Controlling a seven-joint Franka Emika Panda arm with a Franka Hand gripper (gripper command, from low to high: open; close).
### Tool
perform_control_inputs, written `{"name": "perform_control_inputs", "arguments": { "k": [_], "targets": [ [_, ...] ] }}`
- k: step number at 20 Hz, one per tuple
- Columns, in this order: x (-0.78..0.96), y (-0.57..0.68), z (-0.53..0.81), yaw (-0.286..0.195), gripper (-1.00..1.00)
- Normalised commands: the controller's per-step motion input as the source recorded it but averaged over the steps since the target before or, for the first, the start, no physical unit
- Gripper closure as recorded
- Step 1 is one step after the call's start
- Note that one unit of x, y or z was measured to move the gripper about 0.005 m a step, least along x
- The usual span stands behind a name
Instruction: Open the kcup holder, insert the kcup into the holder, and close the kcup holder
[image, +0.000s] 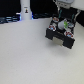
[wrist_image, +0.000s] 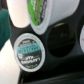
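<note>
Gripper hangs over the open black kcup holder, at 2 o'clock on the white table. Fingers pinch the kcup, just above an empty round slot; another pod sits beside it.

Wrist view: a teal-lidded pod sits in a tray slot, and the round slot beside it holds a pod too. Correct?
Not quite. The teal-lidded pod does sit in the tray, but the round slot beside it is empty, as the wrist view shows.
</note>
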Motion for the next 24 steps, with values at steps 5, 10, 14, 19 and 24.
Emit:
{"name": "perform_control_inputs", "arguments": {
  "k": [5,10,14,19,24],
  "targets": [
    [-0.48,-0.16,0.0,-0.013,-1.0],
    [-0.24,-0.33,0.0,-0.037,-1.0],
    [-0.24,-0.29,-0.01,-0.037,-1.0],
    [-0.42,-0.29,-0.12,-0.021,-1.0],
    [-0.51,-0.29,-0.07,-0.029,-1.0]
  ]
}}
